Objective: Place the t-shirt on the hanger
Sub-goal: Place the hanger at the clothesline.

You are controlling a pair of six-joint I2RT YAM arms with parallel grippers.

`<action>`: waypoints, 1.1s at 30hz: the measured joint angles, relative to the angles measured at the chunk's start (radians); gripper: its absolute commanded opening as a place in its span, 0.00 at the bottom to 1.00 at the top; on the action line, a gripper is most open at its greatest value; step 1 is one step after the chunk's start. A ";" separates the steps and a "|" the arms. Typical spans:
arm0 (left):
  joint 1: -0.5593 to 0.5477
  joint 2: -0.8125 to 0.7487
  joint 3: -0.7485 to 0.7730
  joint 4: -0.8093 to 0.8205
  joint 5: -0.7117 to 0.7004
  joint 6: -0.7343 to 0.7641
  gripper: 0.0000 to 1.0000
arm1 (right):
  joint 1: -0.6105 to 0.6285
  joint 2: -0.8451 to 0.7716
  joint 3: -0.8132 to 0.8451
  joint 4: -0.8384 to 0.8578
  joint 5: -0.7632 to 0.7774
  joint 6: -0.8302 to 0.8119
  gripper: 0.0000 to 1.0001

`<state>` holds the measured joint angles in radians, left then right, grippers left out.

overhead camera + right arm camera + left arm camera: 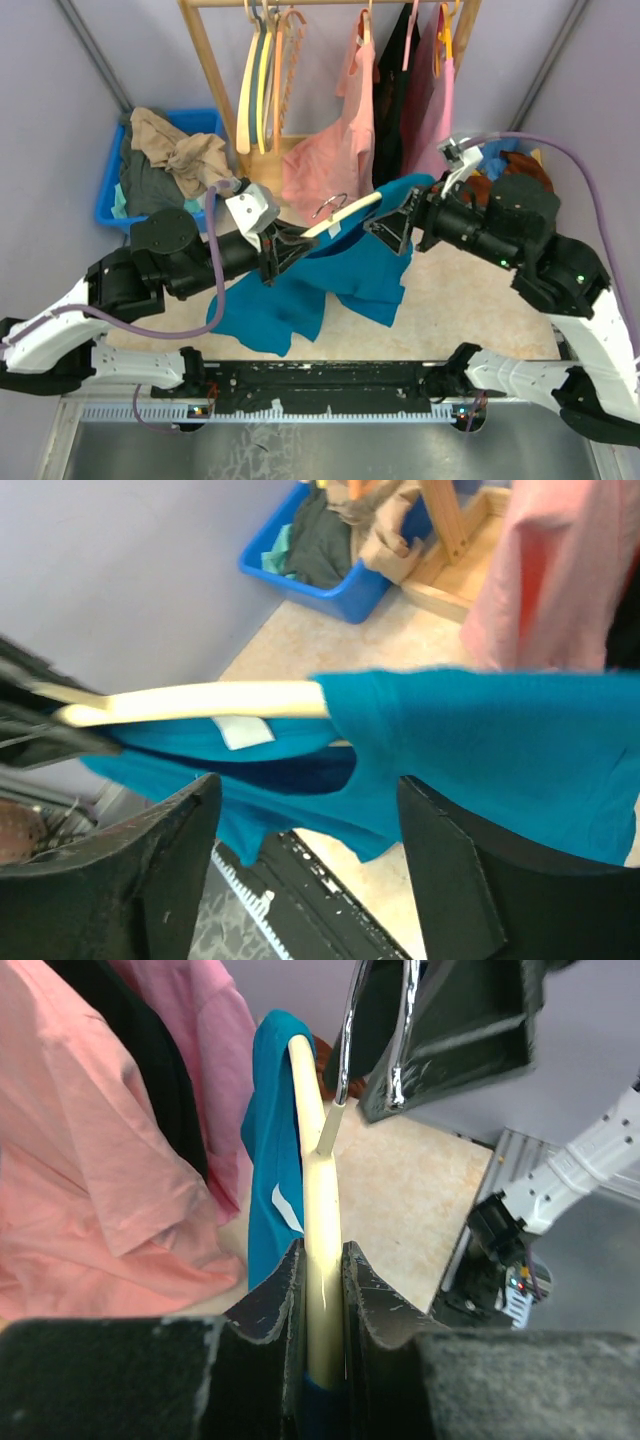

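Observation:
The teal-blue t-shirt (330, 275) hangs in mid-air from the pale cream hanger (345, 217), draped over its right arm and trailing down to the left. My left gripper (283, 252) is shut on the hanger's left arm; in the left wrist view the cream bar (322, 1230) runs between my pads with teal cloth (268, 1150) beside it. My right gripper (392, 232) is open at the hanger's right end. In the right wrist view the t-shirt (480, 735) and the hanger (200, 700) lie just beyond my spread fingers (160, 870). The metal hook (329, 206) stands up.
A wooden rack (215, 75) at the back carries cream and orange hangers (262, 70), pink shirts (330, 150) and a black garment (395, 110). A blue bin (110, 185) with brown and dark clothes stands back left. A black rail (330, 380) runs along the near edge.

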<state>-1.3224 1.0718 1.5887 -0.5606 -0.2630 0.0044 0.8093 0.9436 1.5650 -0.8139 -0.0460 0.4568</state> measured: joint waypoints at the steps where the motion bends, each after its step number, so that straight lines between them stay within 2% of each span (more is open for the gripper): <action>1: 0.000 -0.003 0.000 -0.013 0.012 -0.006 0.00 | 0.000 0.000 0.030 -0.028 -0.021 -0.017 0.79; 8: 0.000 -0.024 0.010 -0.135 0.142 -0.048 0.00 | 0.000 -0.018 0.191 -0.125 -0.188 -0.117 0.88; 12: 0.000 -0.047 0.005 -0.160 0.227 -0.074 0.00 | 0.000 -0.049 0.203 -0.138 -0.246 -0.194 0.98; 14: 0.000 -0.063 0.000 -0.161 0.265 -0.084 0.00 | 0.000 -0.056 0.193 -0.137 -0.271 -0.234 0.99; 23: 0.000 -0.126 -0.032 -0.149 0.410 -0.117 0.00 | 0.000 -0.062 0.050 -0.121 -0.420 -0.348 0.87; 33: 0.000 -0.109 -0.034 -0.149 0.448 -0.138 0.00 | 0.000 -0.078 0.018 -0.059 -0.613 -0.381 0.75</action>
<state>-1.3224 0.9630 1.5543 -0.7094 0.1848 -0.1341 0.8097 0.8658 1.5833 -0.8730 -0.6586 0.0761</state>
